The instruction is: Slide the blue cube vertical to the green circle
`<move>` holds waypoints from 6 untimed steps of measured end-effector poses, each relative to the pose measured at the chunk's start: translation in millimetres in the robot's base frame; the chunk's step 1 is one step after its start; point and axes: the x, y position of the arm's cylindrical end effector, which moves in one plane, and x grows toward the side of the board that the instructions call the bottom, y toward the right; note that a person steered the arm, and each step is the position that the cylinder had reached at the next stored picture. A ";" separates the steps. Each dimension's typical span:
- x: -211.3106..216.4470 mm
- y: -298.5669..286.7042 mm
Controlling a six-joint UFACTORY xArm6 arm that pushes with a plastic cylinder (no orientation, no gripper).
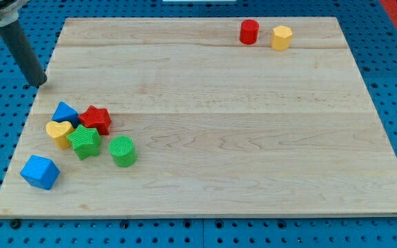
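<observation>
The blue cube [40,171] sits near the board's lower left corner. The green circle [123,151], a short green cylinder, stands to its right and slightly higher in the view. My tip [41,83] is at the left edge of the board, well above both, with the dark rod rising to the view's top left. It touches no block.
A blue triangle-like block [65,111], a red star [96,118], a yellow heart [58,131] and a green star [84,141] cluster left of the green circle. A red cylinder [249,32] and a yellow hexagon [281,37] stand at the top right. The wooden board [219,103] lies on a blue pegboard.
</observation>
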 end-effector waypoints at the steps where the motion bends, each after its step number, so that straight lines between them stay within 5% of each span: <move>1: 0.0 0.0; 3: -19.8 30.7; 6: 138.7 34.4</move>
